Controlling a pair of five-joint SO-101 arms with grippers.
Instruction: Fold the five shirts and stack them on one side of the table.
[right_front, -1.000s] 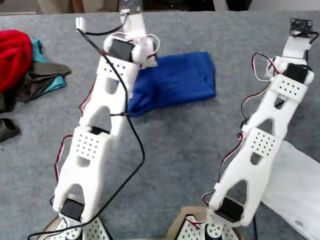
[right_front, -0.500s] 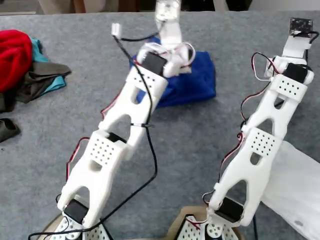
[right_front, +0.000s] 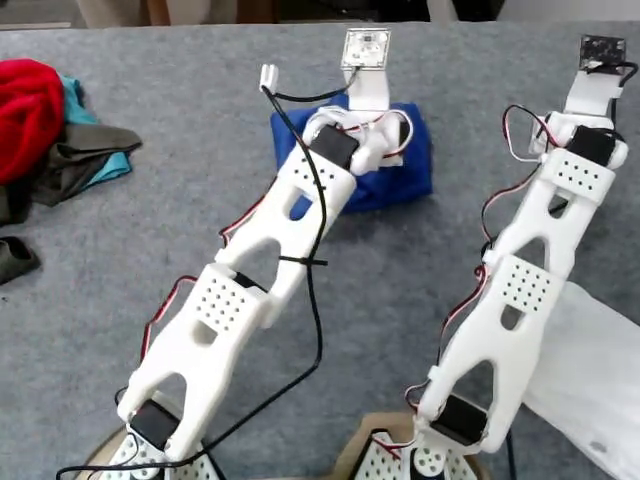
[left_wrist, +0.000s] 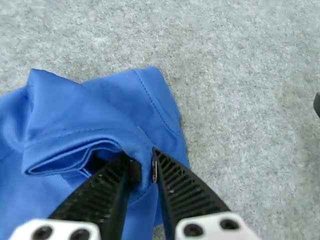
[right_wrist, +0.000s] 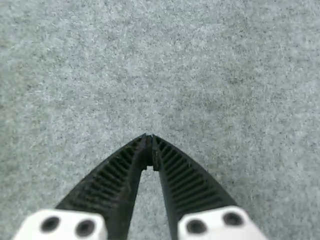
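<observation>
A blue shirt (right_front: 415, 172) lies at the middle back of the grey table (right_front: 390, 290), partly folded over itself. My left gripper (left_wrist: 144, 167) is shut on a doubled fold of that blue shirt (left_wrist: 95, 115), near its hem corner, and my left arm (right_front: 300, 200) stretches over it. My right gripper (right_wrist: 149, 142) is shut on nothing and hangs above bare table. My right arm (right_front: 560, 200) stands at the far right, apart from the shirt. A pile of unfolded shirts, red (right_front: 28, 105), teal (right_front: 100, 168) and dark (right_front: 90, 140), sits at the left edge.
A white cloth (right_front: 590, 370) lies at the front right edge beside my right arm's base. A dark scrap of cloth (right_front: 15, 258) lies at the left edge. Bare table stretches between the two arms and in front of the pile.
My left arm has swung to the right, carrying the blue shirt's left side over the rest, so the shirt lies narrower. The right arm has not moved.
</observation>
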